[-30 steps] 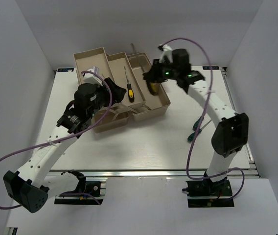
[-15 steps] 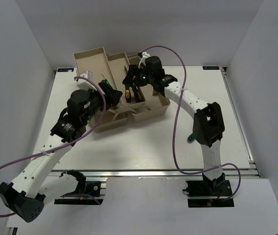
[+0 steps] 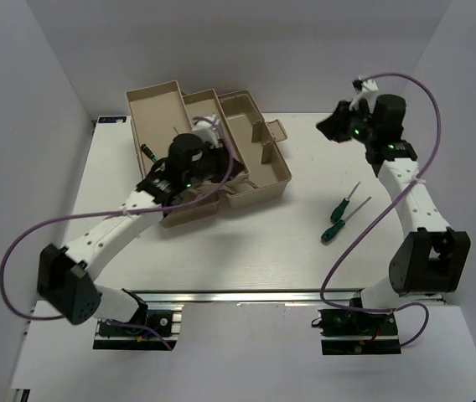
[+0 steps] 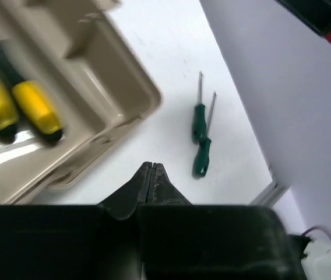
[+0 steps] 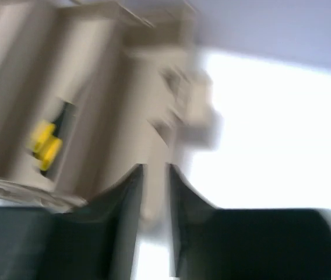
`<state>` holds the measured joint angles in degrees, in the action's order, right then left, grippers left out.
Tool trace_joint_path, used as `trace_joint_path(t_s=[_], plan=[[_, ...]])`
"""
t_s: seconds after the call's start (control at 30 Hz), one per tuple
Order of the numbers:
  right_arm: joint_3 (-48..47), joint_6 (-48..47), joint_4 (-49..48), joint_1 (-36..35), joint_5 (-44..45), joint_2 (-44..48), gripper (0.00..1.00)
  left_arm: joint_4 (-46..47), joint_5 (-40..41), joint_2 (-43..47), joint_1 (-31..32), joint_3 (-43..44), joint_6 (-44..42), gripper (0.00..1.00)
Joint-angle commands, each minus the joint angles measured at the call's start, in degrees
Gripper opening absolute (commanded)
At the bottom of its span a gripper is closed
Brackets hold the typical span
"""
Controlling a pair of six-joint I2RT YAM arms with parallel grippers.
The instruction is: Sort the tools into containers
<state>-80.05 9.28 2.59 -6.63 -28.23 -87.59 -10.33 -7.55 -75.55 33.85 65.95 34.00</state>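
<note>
The beige toolbox (image 3: 276, 180) stands open at the back left of the table. My left gripper (image 3: 213, 163) hovers over its middle trays. Its jaws are pressed together with nothing between them (image 4: 152, 166). Two yellow-and-black handles (image 4: 37, 108) lie side by side in a toolbox compartment (image 4: 113, 81); from above the left arm hides them. Two green-handled screwdrivers (image 3: 343, 208) lie on the bare table right of the box, also in the left wrist view (image 4: 200, 140). My right gripper (image 3: 332, 126) hangs in the air at the back right, away from the box. Its jaws (image 5: 155, 169) stand a narrow gap apart and hold nothing.
A short dark tool with a green mark (image 3: 147, 152) lies by the toolbox's left tier. The right wrist view is blurred; it shows the toolbox (image 5: 95, 87) and a yellow patch (image 5: 46, 146) inside. Grey walls enclose the table on three sides.
The left arm swung right over the toolbox and its jaws closed. The right arm pulled out of the box to the back right, with its jaws narrower than half a second ago.
</note>
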Motion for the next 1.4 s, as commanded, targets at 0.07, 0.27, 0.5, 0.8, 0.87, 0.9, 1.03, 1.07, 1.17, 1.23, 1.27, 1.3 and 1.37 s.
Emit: trace_joint_path(t_s=[0.07, 0.27, 0.5, 0.8, 0.87, 0.9, 1.03, 1.07, 1.17, 1.23, 1.27, 1.3, 1.37], plan=[[14.0, -4.0, 21.8, 7.9, 5.4, 9.1, 0.38, -1.2, -7.3, -12.7, 8.9, 16.5, -9.4, 0.35], [21.7, 0.6, 33.5, 11.9, 18.2, 14.6, 0.57, 2.4, -14.5, -26.0, 10.9, 21.8, -9.3, 0.60], [24.9, 3.1, 28.2, 13.9, 18.1, 8.7, 0.64, 3.6, -15.2, -25.7, 11.7, 20.1, -9.2, 0.64], [17.5, 8.2, 22.7, 13.9, 19.6, -7.4, 0.58, 5.0, -9.9, -13.8, 11.7, 6.4, -6.3, 0.67], [16.0, 8.9, 21.8, 13.9, 20.1, -9.3, 0.57, 5.1, -8.3, -11.9, 11.7, 3.8, -5.5, 0.67], [15.5, 9.0, 21.3, 14.0, 20.1, -10.7, 0.56, 4.4, -7.7, -10.3, 11.7, 3.3, -5.3, 0.68], [13.4, 9.8, 20.2, 14.0, 20.3, -14.0, 0.56, 2.8, -5.5, -8.0, 11.7, 1.9, -5.2, 0.68], [12.9, 10.1, 20.0, 13.8, 20.7, -14.6, 0.56, 2.6, -5.1, -7.8, 11.7, 1.6, -5.1, 0.68], [12.7, 10.6, 19.6, 13.7, 22.0, -16.5, 0.54, 2.2, -5.0, -7.3, 11.7, 1.3, -4.6, 0.68], [12.8, 10.9, 19.6, 13.5, 22.3, -17.5, 0.52, 1.9, -5.1, -7.3, 11.7, 1.3, -4.6, 0.68], [12.9, 10.8, 19.6, 13.2, 22.7, -17.7, 0.49, 1.7, -5.1, -7.3, 11.7, 1.4, -4.6, 0.68], [13.1, 10.9, 19.9, 13.1, 22.9, -17.9, 0.48, 1.5, -5.1, -7.3, 11.7, 1.5, -4.6, 0.68], [13.5, 10.8, 20.1, 12.8, 22.9, -17.9, 0.43, 1.2, -4.8, -7.0, 11.7, 1.5, -4.5, 0.68]])
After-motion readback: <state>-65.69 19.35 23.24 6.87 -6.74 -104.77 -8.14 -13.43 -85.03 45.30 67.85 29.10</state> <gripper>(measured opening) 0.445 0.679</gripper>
